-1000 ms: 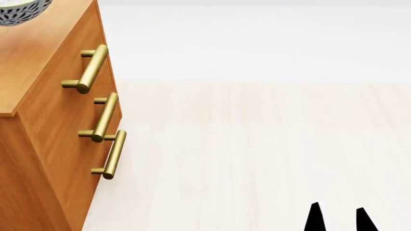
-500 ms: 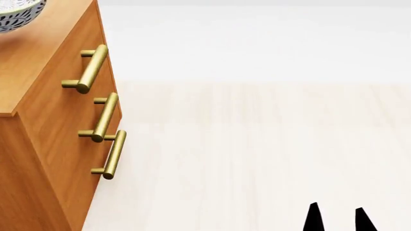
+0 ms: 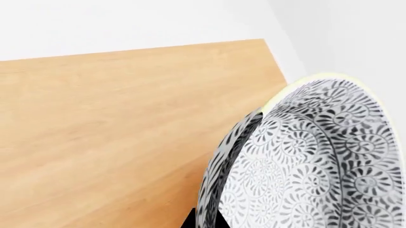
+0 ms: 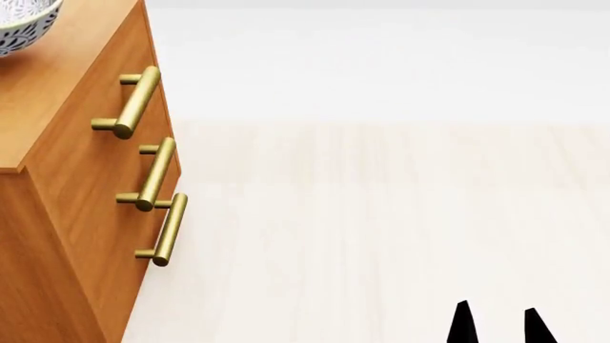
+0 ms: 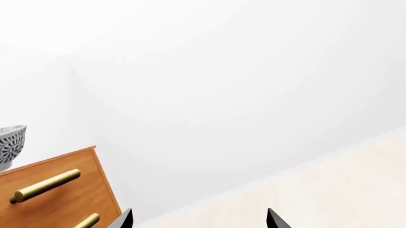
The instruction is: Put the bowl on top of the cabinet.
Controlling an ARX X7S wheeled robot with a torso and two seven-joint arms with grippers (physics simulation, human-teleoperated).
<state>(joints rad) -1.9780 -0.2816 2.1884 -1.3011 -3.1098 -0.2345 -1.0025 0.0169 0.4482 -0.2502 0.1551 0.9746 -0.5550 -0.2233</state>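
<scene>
**Ana:** Over the cabinet's [image 4: 57, 86] light wood top, near its far corner, the bowl [image 4: 24, 25] hangs or rests; the head view cuts it off, so contact cannot be confirmed.

**Ben:** How does the wrist camera show it?

**Ana:** From the left wrist, the bowl fills the near side, its patterned inside facing the lens and its pale rim standing steep against the wood top [image 3: 114, 123]. It looks tilted rather than flat on its base. The left gripper [image 3: 204, 221] shows only as a dark sliver at the bowl's wall, seemingly pinching it, but whether the jaws are clamped cannot be told.

**Ben:** So the risk?

**Ana:** If the bowl is let go while tilted, it could rock, roll toward the edge above the brass handles [image 4: 133, 100] and drop to the floor [image 4: 381, 229]. A release from any height would add bounce on hard ceramic.

**Ben:** And the other arm?

**Ana:** The right gripper [image 4: 496, 321] waits low over the floor, well apart from the cabinet, fingers spread and holding nothing. It poses little danger where it is.
</scene>
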